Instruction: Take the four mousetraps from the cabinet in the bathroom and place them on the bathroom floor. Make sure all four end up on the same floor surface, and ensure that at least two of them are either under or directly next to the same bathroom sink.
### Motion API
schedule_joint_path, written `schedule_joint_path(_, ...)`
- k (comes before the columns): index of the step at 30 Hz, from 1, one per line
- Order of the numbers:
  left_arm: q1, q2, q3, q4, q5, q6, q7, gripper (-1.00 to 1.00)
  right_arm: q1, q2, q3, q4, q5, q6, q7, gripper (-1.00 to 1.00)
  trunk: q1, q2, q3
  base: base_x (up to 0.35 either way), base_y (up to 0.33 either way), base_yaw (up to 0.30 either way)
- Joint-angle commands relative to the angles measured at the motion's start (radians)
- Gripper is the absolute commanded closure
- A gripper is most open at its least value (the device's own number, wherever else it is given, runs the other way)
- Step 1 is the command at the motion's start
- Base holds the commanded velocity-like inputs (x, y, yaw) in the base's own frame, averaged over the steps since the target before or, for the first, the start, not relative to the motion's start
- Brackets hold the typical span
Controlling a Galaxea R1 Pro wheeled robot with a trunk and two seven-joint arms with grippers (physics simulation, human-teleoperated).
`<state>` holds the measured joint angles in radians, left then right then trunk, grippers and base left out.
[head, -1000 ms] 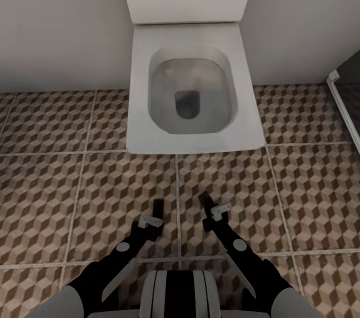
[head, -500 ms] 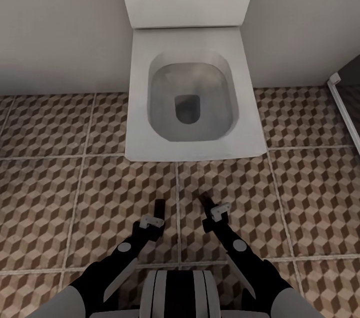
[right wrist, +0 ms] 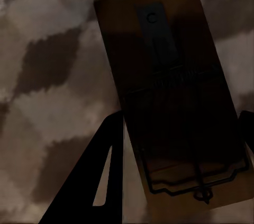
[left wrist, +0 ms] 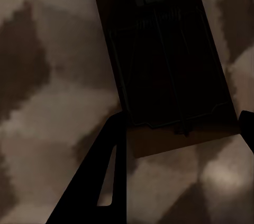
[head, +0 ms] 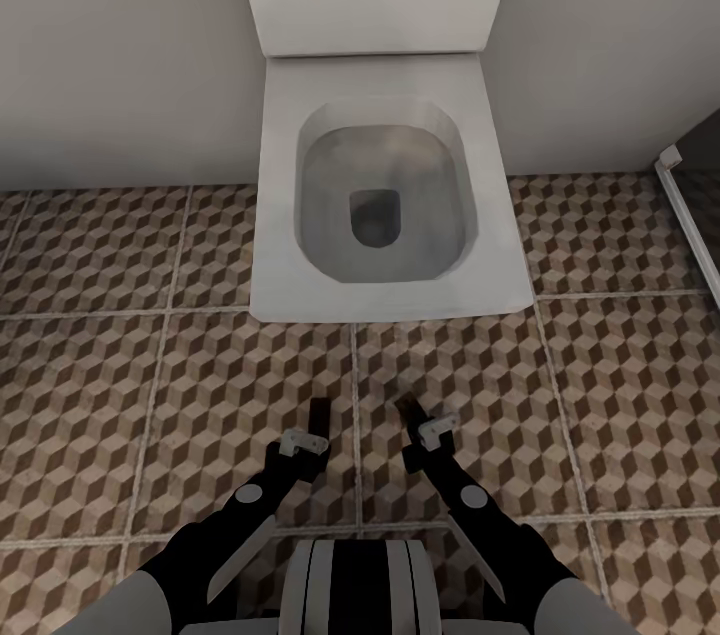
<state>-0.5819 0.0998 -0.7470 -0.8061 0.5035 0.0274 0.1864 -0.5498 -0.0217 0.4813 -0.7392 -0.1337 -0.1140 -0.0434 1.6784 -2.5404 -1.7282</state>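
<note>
Before the toilet (head: pixel 385 185), our left tool (head: pixel 318 412) grips one mousetrap (left wrist: pixel 164 65), our right tool (head: pixel 410 412) another mousetrap (right wrist: pixel 174 97), above the bathroom floor (head: pixel 150 395).

Two flat wooden mousetraps, black wire bars: one (left wrist: pixel 169 70) in left tool (head: pixel 318 412), one (right wrist: pixel 174 97) in right tool (head: pixel 408 407), above cube-patterned floor (head: pixel 150 395).
</note>
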Motion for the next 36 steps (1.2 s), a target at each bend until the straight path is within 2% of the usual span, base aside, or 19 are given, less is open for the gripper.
schedule_joint_path(1, -0.001, 0.001, -0.006, -0.002, 0.006, 0.003, 0.01, 1.0, -0.001, -0.001, 0.006, 0.001, -0.012, -0.004, -0.005, 1.0, 0.0, 0.0, 0.0, 0.0, 0.0, 0.0)
schedule_joint_path(12, -0.001, -0.008, -0.006, -0.001, 0.006, 0.003, 0.01, 1.0, -0.001, 0.001, 0.006, 0.014, -0.011, -0.001, -0.007, 1.0, 0.0, 0.0, 0.0, 0.0, 0.0, 0.0)
schedule_joint_path(16, -0.001, -0.011, -0.006, 0.001, 0.006, 0.003, 0.01, 1.0, -0.001, 0.002, 0.006, 0.02, -0.011, -0.001, -0.026, 1.0, 0.0, 0.0, 0.0, 0.0, 0.0, 0.0)
schedule_joint_path(36, -0.001, -0.012, -0.013, 0.001, 0.006, 0.003, 0.01, 1.0, -0.001, 0.002, 0.006, 0.036, -0.011, 0.022, -0.041, 1.0, 0.0, 0.0, 0.0, 0.0, 0.0, 0.0)
